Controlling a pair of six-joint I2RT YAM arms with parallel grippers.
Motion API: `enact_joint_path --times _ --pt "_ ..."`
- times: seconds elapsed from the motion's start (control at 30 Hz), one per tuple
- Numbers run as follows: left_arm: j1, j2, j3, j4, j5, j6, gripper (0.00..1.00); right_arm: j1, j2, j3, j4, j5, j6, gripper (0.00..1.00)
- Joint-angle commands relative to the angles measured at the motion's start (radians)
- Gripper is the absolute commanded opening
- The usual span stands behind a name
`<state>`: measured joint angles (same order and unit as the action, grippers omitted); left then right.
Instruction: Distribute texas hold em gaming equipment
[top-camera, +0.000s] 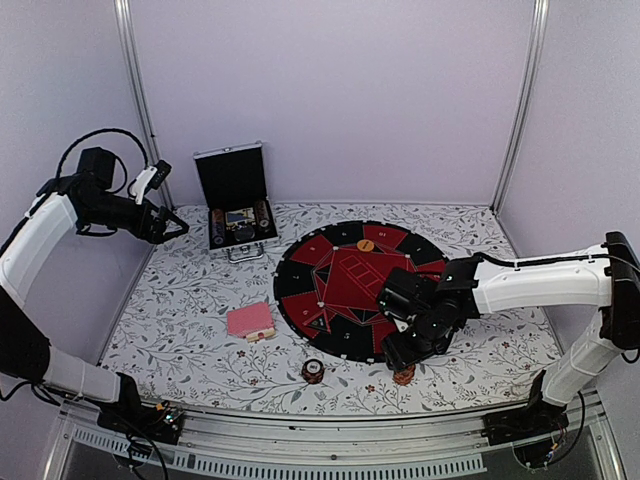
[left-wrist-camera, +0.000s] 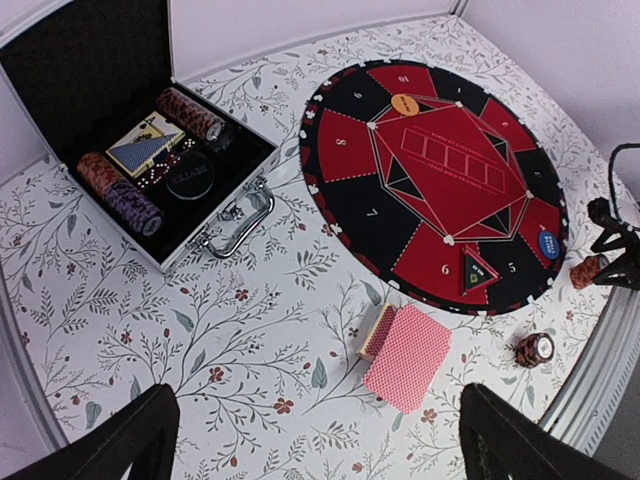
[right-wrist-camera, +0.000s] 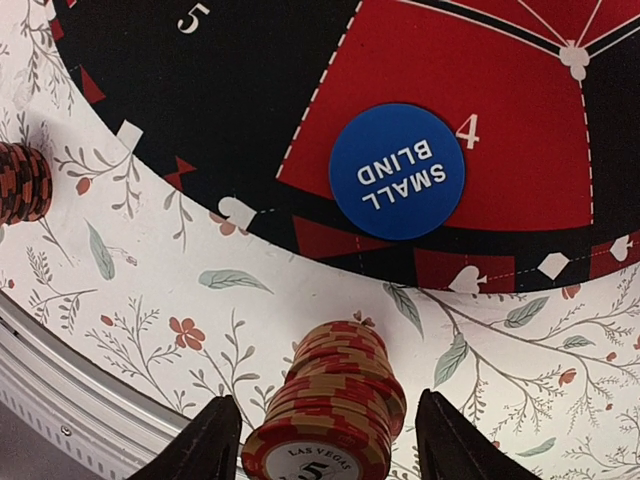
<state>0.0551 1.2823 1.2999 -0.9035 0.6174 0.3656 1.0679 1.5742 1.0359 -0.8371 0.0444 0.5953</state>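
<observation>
A stack of orange-red poker chips stands on the floral tablecloth just off the mat's near edge, also visible from above. My right gripper straddles it, one finger on each side with narrow gaps, jaws open. A dark red chip stack stands to its left. The pink-backed card deck lies left of the mat, its top cards slid askew. My left gripper hangs open high at the far left, holding nothing.
The round black-and-red mat carries a blue SMALL BLIND button and an orange button. An open silver-edged case with chips and cards stands at the back left. The table's metal front rail runs just in front of the right gripper.
</observation>
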Motion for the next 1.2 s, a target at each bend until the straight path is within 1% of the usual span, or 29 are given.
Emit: enact_joint_path --times 0.0,0.07,0.17,0.47,1.0,1.17 --pt "0.008 -0.017 0.018 -0.011 0.008 -0.005 1.0 0.015 0.004 -0.007 0.004 0.009 0.014 0.6" --pt "0.008 -0.017 0.018 -0.011 0.008 -0.005 1.0 0.017 0.002 -0.009 0.003 0.009 0.015 0.57" --pt "0.007 -0.018 0.019 -0.012 0.008 -0.005 1.0 0.019 0.003 -0.012 0.001 0.009 0.018 0.56" --pt "0.008 -0.018 0.027 -0.015 0.011 -0.008 1.0 0.025 -0.003 -0.019 -0.007 0.016 0.019 0.58" --pt "0.008 -0.017 0.034 -0.017 0.01 -0.01 1.0 0.026 -0.032 -0.004 -0.035 0.043 0.031 0.3" --pt "0.006 -0.017 0.038 -0.017 0.013 -0.011 1.0 0.026 -0.05 0.013 -0.069 0.063 0.035 0.29"
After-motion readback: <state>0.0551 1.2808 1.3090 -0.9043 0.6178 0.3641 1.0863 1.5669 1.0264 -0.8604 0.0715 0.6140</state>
